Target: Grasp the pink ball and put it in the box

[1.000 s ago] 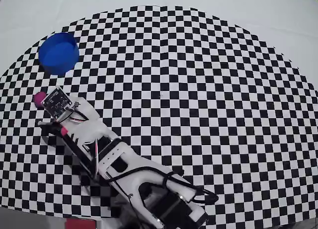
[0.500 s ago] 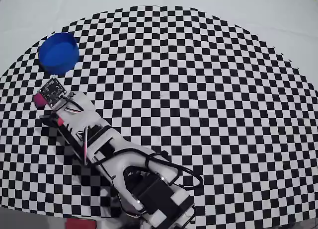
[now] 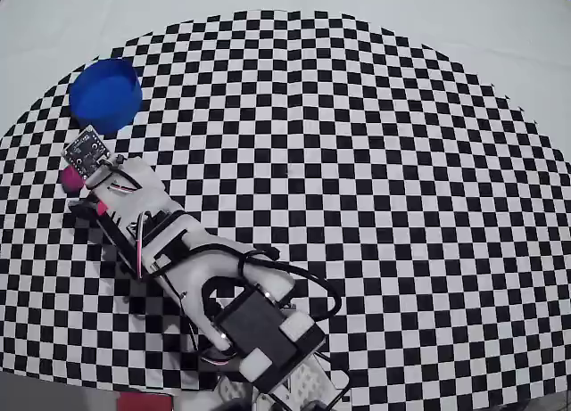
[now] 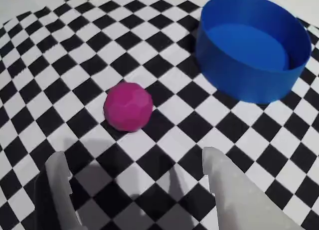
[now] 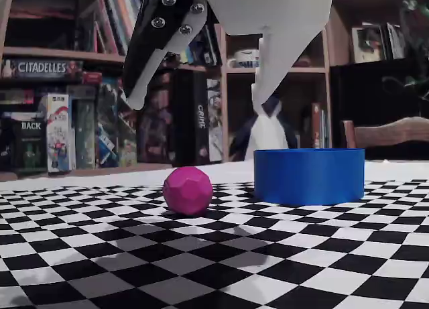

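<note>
End effector (image 5: 194, 98) wide open, empty, above pink ball (image 5: 188, 190) (overhead mostly hides it).

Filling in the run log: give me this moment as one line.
phase: pre-grasp | gripper: open, above mat | pink ball: on mat, ahead of jaws, untouched | box: empty, apart from ball

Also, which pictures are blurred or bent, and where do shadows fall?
Overhead view: checker lines bow outward, fisheye. Wrist view: gripper fingers soft, their shadows dark below the ball. Fixed view: bookshelf behind is dim, ball sharp.
</note>
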`<state>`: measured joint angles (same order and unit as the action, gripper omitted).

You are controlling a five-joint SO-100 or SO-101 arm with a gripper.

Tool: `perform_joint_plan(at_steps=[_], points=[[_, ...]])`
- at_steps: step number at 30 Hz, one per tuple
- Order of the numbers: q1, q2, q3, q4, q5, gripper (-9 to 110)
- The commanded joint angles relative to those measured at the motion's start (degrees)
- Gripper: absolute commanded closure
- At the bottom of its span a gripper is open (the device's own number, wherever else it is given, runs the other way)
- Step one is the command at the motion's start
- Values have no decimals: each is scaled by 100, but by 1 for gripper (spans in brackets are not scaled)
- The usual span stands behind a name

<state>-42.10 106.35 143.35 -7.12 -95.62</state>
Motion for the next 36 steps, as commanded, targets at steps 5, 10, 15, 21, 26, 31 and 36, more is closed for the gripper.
perform_joint_plan(at_steps=[5, 10, 15, 21, 26, 31, 36], points=[[-53, -352, -580, -114, 26, 70], [-97, -633, -800, -114, 26, 70], [-114, -958, -1090, -114, 26, 70], [-114, -1318, -1415, -114, 26, 70], [-114, -1582, -1652, -88, 26, 70], [-88, -1846, -1898, -53, 26, 70], [-79, -2057, -2215, 193, 26, 70]])
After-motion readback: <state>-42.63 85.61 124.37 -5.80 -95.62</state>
